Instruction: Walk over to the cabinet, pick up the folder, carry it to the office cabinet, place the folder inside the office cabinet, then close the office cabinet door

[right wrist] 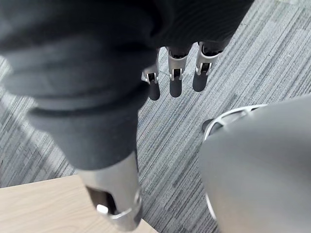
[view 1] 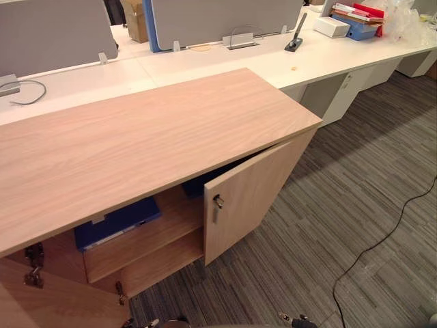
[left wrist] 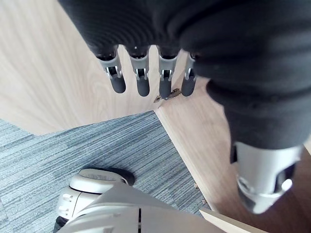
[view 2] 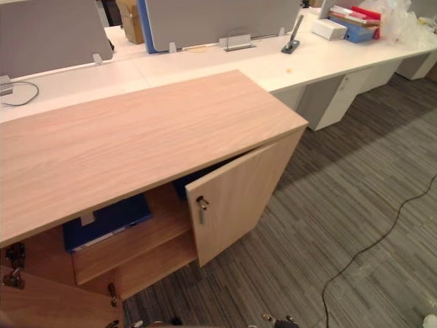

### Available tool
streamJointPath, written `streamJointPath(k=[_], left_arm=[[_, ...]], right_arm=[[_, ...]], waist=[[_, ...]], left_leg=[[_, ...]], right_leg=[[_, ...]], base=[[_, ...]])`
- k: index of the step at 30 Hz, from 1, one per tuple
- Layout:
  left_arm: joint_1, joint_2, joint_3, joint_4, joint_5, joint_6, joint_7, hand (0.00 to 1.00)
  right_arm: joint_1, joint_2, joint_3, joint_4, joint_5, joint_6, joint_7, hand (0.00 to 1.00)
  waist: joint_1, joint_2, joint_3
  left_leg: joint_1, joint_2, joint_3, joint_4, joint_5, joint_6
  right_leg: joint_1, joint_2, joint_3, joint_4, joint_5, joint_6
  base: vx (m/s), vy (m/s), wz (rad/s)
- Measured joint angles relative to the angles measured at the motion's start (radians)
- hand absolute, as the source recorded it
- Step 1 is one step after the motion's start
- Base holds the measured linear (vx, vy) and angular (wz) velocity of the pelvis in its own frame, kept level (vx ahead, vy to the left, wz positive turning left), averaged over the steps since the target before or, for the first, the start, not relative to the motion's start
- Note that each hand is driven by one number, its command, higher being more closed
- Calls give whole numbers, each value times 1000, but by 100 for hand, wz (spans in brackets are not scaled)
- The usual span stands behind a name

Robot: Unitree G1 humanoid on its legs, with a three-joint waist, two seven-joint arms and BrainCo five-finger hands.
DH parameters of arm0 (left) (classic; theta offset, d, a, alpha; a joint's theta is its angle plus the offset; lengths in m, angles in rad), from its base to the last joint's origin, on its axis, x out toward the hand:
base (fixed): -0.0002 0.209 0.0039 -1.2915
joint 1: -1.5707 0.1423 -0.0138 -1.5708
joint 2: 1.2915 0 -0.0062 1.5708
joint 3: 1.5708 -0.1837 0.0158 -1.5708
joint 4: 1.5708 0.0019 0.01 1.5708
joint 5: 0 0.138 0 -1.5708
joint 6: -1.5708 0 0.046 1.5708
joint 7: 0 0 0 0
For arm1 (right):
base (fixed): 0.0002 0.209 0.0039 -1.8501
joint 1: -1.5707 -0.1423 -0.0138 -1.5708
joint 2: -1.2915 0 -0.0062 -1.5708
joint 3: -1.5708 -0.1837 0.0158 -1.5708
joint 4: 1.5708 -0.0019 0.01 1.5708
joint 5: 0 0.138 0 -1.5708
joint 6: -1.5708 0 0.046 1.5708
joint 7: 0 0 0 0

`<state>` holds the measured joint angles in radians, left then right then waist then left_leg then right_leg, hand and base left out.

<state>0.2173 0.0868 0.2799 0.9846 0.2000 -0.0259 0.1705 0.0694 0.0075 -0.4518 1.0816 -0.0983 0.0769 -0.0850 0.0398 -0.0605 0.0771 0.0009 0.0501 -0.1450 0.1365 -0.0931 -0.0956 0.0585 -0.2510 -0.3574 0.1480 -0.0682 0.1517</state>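
Note:
A blue folder (view 1: 116,222) lies flat on the middle shelf inside the low wooden office cabinet (view 1: 136,137), left of the centre. The cabinet's right door (view 1: 252,195) stands half open with a key (view 1: 218,202) in its lock. The left door (view 1: 54,304) is swung out at the lower left. Something dark blue (view 1: 203,183) shows behind the right door's top edge. My left hand (left wrist: 142,82) hangs open beside a wooden panel, above the carpet, holding nothing. My right hand (right wrist: 176,80) hangs open over the grey carpet, also holding nothing.
Behind the cabinet runs a long white desk (view 1: 321,58) with grey divider screens (view 1: 218,17). Boxes and coloured folders (view 1: 355,20) are stacked at its far right end. Striped grey carpet (view 1: 355,205) stretches to the cabinet's right.

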Motion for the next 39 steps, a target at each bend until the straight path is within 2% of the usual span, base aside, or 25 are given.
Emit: streamJointPath(k=[1,2,4,7,9,10,11,13,14,17,19,20,21,22,26,28,29,30,31,32,34,35,36,39], left_arm=[[3,-3,5,9,-14,0,3,0],[3,-3,10,12,-16,0,4,0],[3,-1,20,24,-33,-1,11,0],[4,0,21,25,-56,-1,20,0],[0,3,18,15,-62,-1,23,0],[-3,3,14,-13,-62,-1,28,0],[-14,3,9,-35,-62,-2,33,0],[-17,3,8,-43,-62,-3,35,0],[-16,3,8,-42,-62,-2,37,0],[-14,8,-8,-40,-61,0,37,0],[-12,17,-27,-32,-50,0,33,0],[-12,17,-28,-32,-45,0,31,0],[-11,15,-28,-31,-39,0,29,0],[-17,17,-26,-30,-34,1,27,0],[-25,24,-23,-10,-35,0,23,0],[-28,27,-21,7,-34,1,22,0],[-28,27,-21,7,-34,1,22,0],[-27,27,-22,7,-25,1,22,0],[-29,27,-25,7,-14,1,22,0],[-33,29,-31,6,-12,1,23,0],[-41,39,-51,5,-13,0,26,0],[-48,39,-70,2,-13,0,28,0],[-50,40,-76,-4,-13,0,30,0],[-55,47,-93,-3,-13,-1,33,0]], right_arm=[[-3,-1,0,5,2,-1,4,0],[-3,-1,0,6,2,-1,4,0],[-3,-3,5,16,10,-2,3,0],[-4,-4,19,21,40,-5,3,0],[-12,-4,22,29,39,-13,3,0],[-27,-4,19,48,39,-18,3,0],[-39,-4,16,57,38,-18,3,0],[-40,-3,14,57,38,-18,3,0],[-43,-1,1,57,38,-18,3,0],[-43,0,-1,58,40,-17,2,0],[-37,2,-16,56,42,-17,3,0],[-37,2,-26,56,41,-18,3,0],[-37,3,-35,52,40,-18,3,0],[-39,7,-37,51,39,-18,3,0],[-45,21,-35,51,39,-17,3,0],[-54,20,-36,51,39,-17,3,0],[-53,17,-36,51,39,-17,3,0],[-51,13,-36,51,39,-17,3,0],[-48,9,-34,50,39,-17,3,0],[-47,9,-26,48,41,-17,3,0],[-51,10,-14,39,41,-17,3,0],[-49,10,2,32,40,-18,3,0],[-49,11,10,28,39,-18,3,0],[-47,12,12,25,41,-18,3,0]], waist=[[-2,6,-7],[-6,8,-8],[-6,3,-10],[-8,2,-10],[-17,1,-3],[-28,-7,12],[-26,-14,32],[-18,-13,42],[-10,-13,53],[7,-16,55],[-9,-25,49],[-16,-22,49],[-26,-17,46],[-29,-22,49],[-20,-32,45],[-20,-29,47],[-21,-30,48],[-22,-34,50],[-29,-23,50],[-36,-23,53],[-41,-26,57],[-43,-19,61],[-42,-19,61],[-44,-20,60]], left_leg=[[4,21,-8,-17,13,-19],[7,32,-13,-25,17,-24],[17,69,-24,-50,32,-45],[-3,82,-34,-44,39,-55],[-55,71,-10,13,40,-55],[-96,59,50,77,45,-47],[-140,67,163,140,51,-33],[-160,81,252,175,45,-7],[-170,101,363,202,37,25],[-164,90,453,149,58,64],[-114,14,448,-30,148,90],[-94,-3,442,-82,170,96],[-56,-30,427,-190,224,100],[-46,-44,411,-231,251,100],[-47,-66,383,-232,245,105],[-27,-94,371,-232,215,118],[-20,-102,369,-232,209,120],[-13,-119,359,-232,198,129],[-9,-124,341,-232,192,134],[-6,-131,320,-231,191,136],[7,-130,280,-230,193,140],[9,-114,247,-225,194,141],[9,-104,225,-225,193,138],[11,-86,142,-222,187,120]], right_leg=[[5,24,-15,-15,-1,-7],[8,35,-22,-17,-3,-10],[15,73,-33,-30,-6,-28],[19,91,-51,-41,-4,-35],[21,84,-85,-36,-3,-36],[33,68,-117,-34,-3,-36],[51,57,-155,-32,-3,-36],[61,55,-177,-33,-3,-36],[67,54,-192,-36,-4,-35],[43,36,-189,-37,-11,-30],[29,6,-185,-52,-11,-30],[28,3,-185,-58,-11,-30],[29,2,-185,-66,-10,-31],[32,1,-185,-68,-2,-30],[53,-6,-192,-82,5,-39],[74,-41,-216,-52,-15,-20],[74,-56,-218,-33,-27,-22],[76,-83,-226,12,-48,-40],[73,-101,-227,62,-55,-55],[55,-122,-217,127,-58,-70],[11,-145,-166,269,-37,-111],[-29,-137,-90,324,-62,-109],[-46,-111,-34,326,-82,-92],[-79,-44,119,266,-123,-36]], base=[[-61,-218,8],[-72,-242,16],[-72,-168,13],[-53,-90,13],[-23,6,52],[-78,78,97],[-89,87,90],[-84,74,47],[-101,113,25],[-59,128,0],[9,131,24],[49,118,46],[55,108,50],[53,94,50],[63,27,25],[63,22,24],[81,65,23],[108,74,25],[137,105,40],[111,84,53],[121,90,63],[142,56,67],[111,4,79],[85,-71,75]])
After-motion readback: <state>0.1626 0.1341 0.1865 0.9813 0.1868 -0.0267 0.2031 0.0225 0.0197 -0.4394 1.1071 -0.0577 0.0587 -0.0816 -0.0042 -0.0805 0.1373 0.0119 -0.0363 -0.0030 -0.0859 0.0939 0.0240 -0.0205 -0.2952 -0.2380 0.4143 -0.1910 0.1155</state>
